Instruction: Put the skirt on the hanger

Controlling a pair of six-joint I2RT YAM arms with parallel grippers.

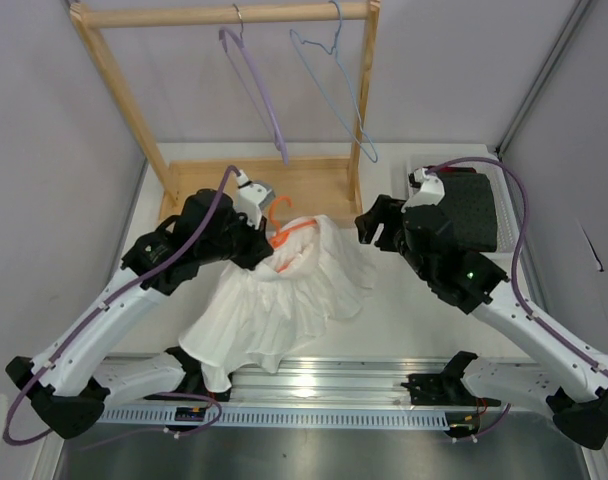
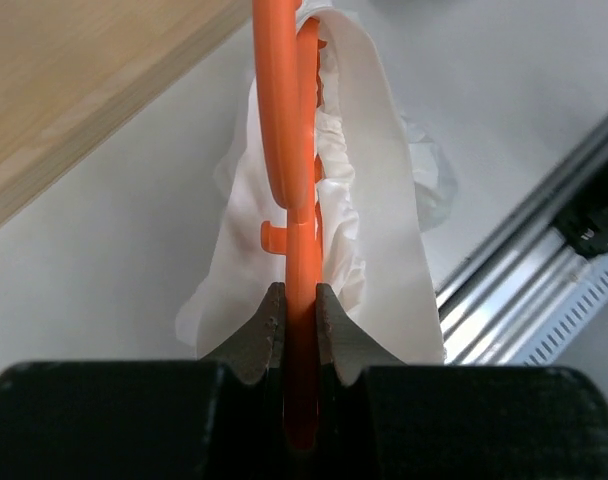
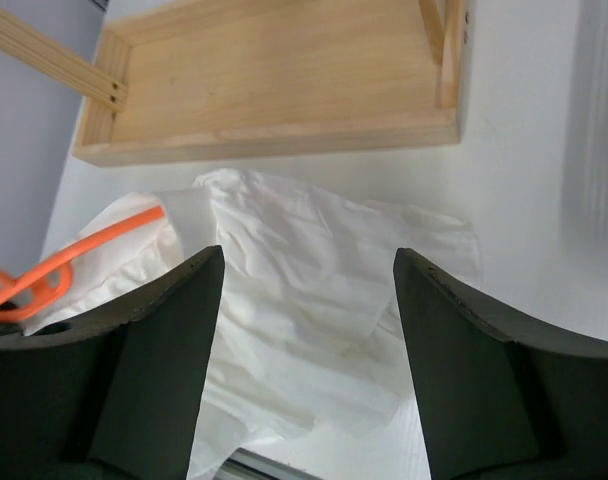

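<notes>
The white skirt (image 1: 284, 295) hangs in the air between the two arms, its top bunched over the orange hanger (image 1: 289, 232). My left gripper (image 1: 267, 243) is shut on the hanger's bar. In the left wrist view the hanger (image 2: 299, 200) runs up from between the fingers (image 2: 267, 335), with the skirt (image 2: 384, 230) draped behind it. My right gripper (image 1: 369, 228) hangs open just right of the skirt's top edge. Its wrist view shows the skirt (image 3: 284, 230) hanging in folds beyond the gap between the jaws (image 3: 307, 255), which hold nothing, and the hanger (image 3: 74, 255) at the left.
A wooden rack (image 1: 224, 14) at the back carries a lilac hanger (image 1: 259, 90) and a pale blue hanger (image 1: 339, 85); its base board (image 1: 309, 185) lies just behind the skirt. A dark folded cloth (image 1: 479, 212) sits at the right. An aluminium rail (image 1: 334, 385) runs along the near edge.
</notes>
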